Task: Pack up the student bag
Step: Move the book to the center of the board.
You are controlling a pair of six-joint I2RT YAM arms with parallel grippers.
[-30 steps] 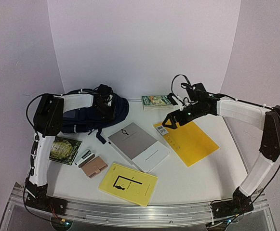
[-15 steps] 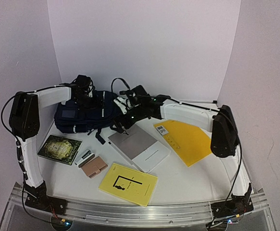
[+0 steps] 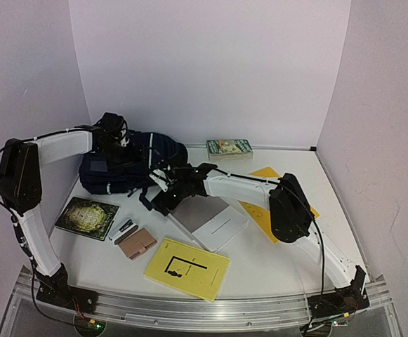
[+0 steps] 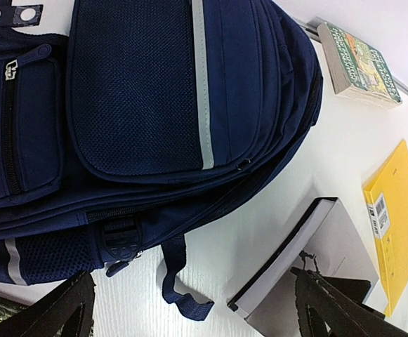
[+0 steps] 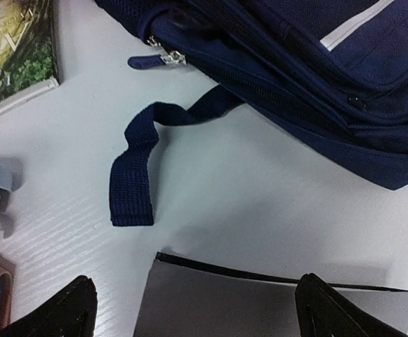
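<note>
Opening the large dark navy fabric backpack (image 3: pixel 130 168), just beside the flat grey book (image 3: pixel 207 214), seems your step; left end effector (image 4: pixel 196 309) and right end effector (image 5: pixel 193 309) gape wide, empty; pinch its blue zipper tab (image 5: pixel 142 62) squarely.

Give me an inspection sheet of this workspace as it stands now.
Surface: white table, no spills seen.
Job's things: student bag lies flat, back left, strap loose on table.
Clutter: grey book, yellow folder, green paperback, yellow booklet, dark book, pink wallet.
Grippers: left gripper open at bag's edge; right gripper open over grey book's edge.
Cables: black cable hangs along right arm.
Surroundings: plain walls, nothing seen.
</note>
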